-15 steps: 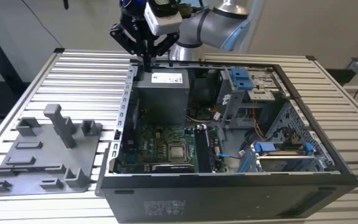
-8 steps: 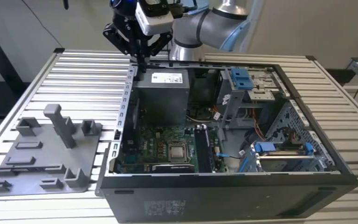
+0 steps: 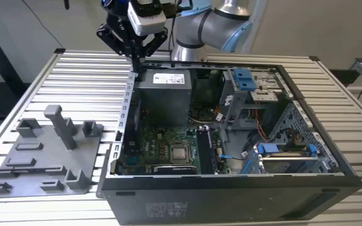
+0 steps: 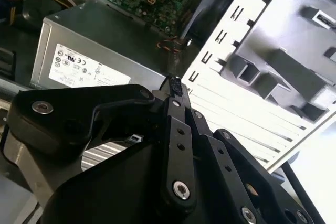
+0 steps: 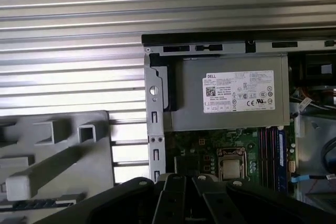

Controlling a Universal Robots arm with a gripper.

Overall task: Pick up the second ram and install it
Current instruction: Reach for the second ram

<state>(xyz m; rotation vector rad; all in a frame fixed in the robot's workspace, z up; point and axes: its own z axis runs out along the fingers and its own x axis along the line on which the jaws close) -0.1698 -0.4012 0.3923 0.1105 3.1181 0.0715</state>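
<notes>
First wrist view: the second ram (image 5: 37, 203) is seemingly lying in the grey tray (image 5: 63, 116), well apart from the jaws.
Jaws: pressing together, gripping nothing.
Risk: descending unspread, knocking the ram askew.

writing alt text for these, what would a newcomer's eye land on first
The open black computer case dominates the slatted table, its green motherboard and grey power supply laid bare. The arm's black gripper hangs over the case's far corner, by the power supply. A grey plastic tray with posts sits at the exterior view's left.
</notes>
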